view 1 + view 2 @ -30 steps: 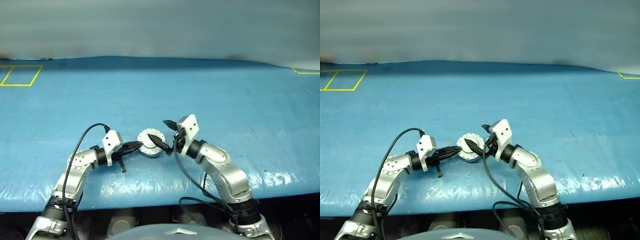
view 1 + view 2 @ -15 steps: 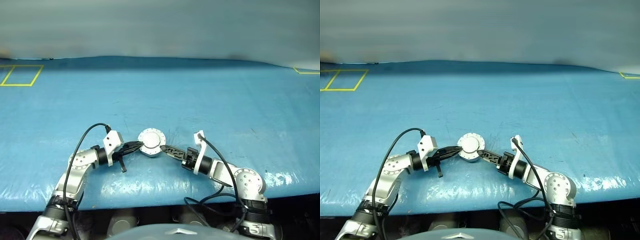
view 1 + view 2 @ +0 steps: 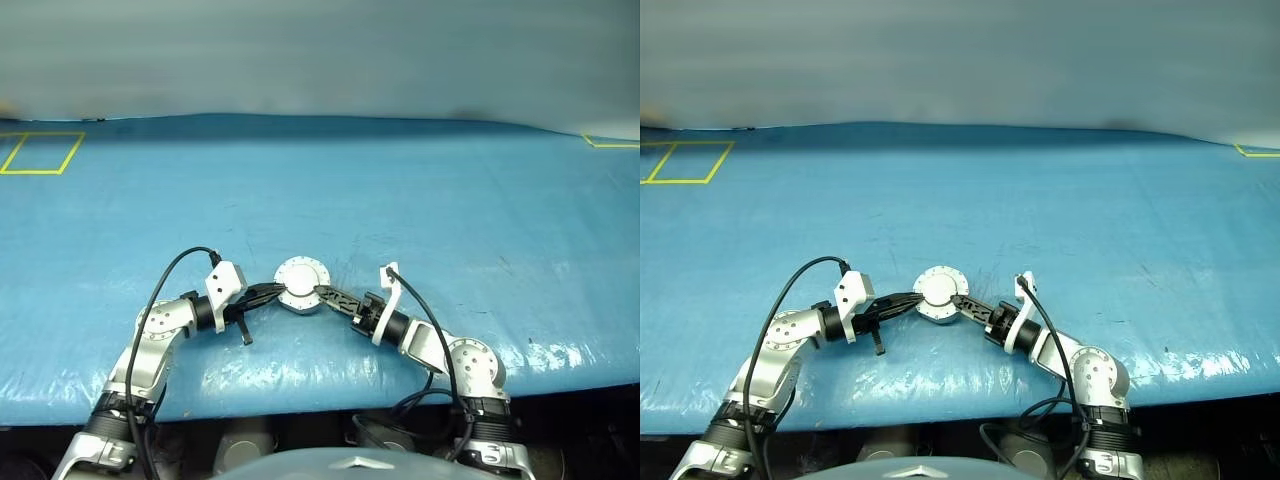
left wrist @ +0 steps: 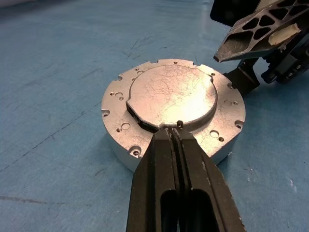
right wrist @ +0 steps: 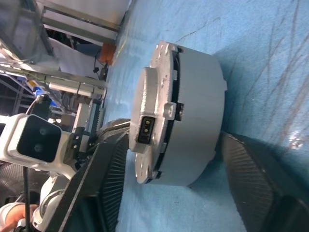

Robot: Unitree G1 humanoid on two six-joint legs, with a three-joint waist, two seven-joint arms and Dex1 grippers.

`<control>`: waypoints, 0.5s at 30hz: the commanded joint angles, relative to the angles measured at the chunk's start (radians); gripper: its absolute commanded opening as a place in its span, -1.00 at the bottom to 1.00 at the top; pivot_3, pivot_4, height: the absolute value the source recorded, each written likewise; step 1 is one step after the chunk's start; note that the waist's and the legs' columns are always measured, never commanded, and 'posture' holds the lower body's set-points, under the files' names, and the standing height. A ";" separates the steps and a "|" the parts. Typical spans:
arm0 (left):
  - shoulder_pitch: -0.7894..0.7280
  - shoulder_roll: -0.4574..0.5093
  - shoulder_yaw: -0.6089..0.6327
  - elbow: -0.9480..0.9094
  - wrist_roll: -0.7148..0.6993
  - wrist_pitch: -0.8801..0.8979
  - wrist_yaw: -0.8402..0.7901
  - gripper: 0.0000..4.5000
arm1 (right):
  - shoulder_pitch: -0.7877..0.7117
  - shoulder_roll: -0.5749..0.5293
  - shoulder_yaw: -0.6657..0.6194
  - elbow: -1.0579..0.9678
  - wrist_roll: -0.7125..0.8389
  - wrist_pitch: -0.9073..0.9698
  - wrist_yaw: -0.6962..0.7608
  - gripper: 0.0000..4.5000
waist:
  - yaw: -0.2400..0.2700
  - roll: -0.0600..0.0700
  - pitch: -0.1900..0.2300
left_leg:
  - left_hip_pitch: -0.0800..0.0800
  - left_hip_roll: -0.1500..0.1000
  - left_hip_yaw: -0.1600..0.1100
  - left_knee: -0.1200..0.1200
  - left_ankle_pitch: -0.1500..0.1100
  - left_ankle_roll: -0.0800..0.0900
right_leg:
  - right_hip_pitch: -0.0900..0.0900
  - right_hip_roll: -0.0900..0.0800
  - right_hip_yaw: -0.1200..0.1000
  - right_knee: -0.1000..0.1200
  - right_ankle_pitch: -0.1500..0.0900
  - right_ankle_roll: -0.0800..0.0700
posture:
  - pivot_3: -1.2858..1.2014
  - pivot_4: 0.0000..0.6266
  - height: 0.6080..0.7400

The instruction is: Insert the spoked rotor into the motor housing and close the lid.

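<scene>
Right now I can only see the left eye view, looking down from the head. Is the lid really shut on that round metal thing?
Observer: The right wrist view sees it side-on. The lid lies flat on the housing, with only a thin dark seam between them.
Operator: Is my right gripper grabbing it?
Observer: Not that I can see. The right gripper has its fingers apart, one over the lid and one down beside the housing's base.
Operator: And the left one?
Observer: In the left wrist view the left gripper is shut, with its tips right at the lid's near edge.
</scene>
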 commanded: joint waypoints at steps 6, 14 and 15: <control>0.006 -0.002 -0.019 0.022 0.023 0.020 0.004 -0.98 | 0.015 0.013 0.043 0.018 -0.029 -0.022 -0.002 -0.43 | -0.002 -0.001 -0.001 | 0.001 0.001 0.000 0.000 0.000 0.000 | 0.000 -0.004 0.000 0.000 0.000 0.000 | 0.03 -0.52 1.00; 0.013 -0.019 0.017 -0.019 -0.036 0.035 -0.002 -0.98 | 0.011 0.037 0.050 0.002 -0.039 -0.042 -0.036 -0.43 | -0.003 -0.001 -0.001 | 0.000 0.001 0.000 0.000 0.000 0.000 | 0.000 -0.004 0.000 0.000 0.000 0.000 | 0.03 -0.52 1.00; 0.019 -0.016 0.027 -0.055 -0.060 0.045 -0.009 -0.98 | 0.015 0.038 0.059 -0.015 -0.042 -0.049 -0.032 -0.43 | -0.004 -0.001 -0.001 | 0.000 0.001 0.000 0.000 0.000 0.000 | 0.000 -0.005 0.000 0.000 0.000 0.000 | 0.03 -0.52 1.00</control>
